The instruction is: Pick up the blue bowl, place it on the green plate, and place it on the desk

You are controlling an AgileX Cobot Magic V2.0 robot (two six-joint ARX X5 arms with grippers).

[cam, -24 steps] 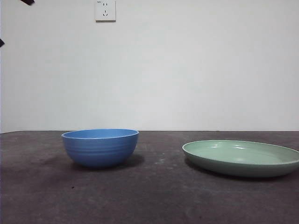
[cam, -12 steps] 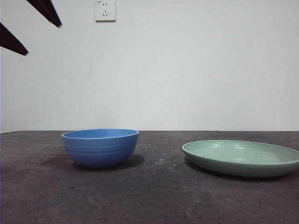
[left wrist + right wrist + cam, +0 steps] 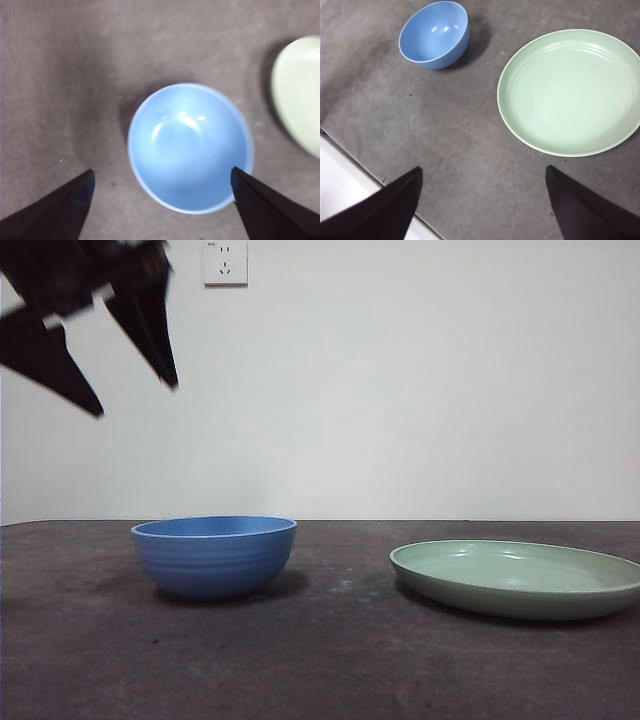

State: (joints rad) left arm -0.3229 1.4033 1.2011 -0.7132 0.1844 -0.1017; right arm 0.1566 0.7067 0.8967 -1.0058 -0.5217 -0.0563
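Observation:
The blue bowl (image 3: 215, 556) stands upright and empty on the desk (image 3: 320, 660), left of centre. To its right lies the green plate (image 3: 518, 578), also empty and apart from the bowl. My left gripper (image 3: 135, 400) hangs open in the air, high above and to the left of the bowl. In the left wrist view the blue bowl (image 3: 190, 147) lies below the left gripper (image 3: 162, 180), between its spread jaws. My right gripper (image 3: 482, 175) is open and held high, looking down on the blue bowl (image 3: 435, 34) and the green plate (image 3: 570, 90).
A white wall with a power socket (image 3: 225, 262) stands behind the desk. The desk's near edge (image 3: 365, 170) with a white floor or panel beyond it shows in the right wrist view.
The left gripper has come down and to the right from the top left corner, growing larger in the front view. Bowl and plate have not moved.

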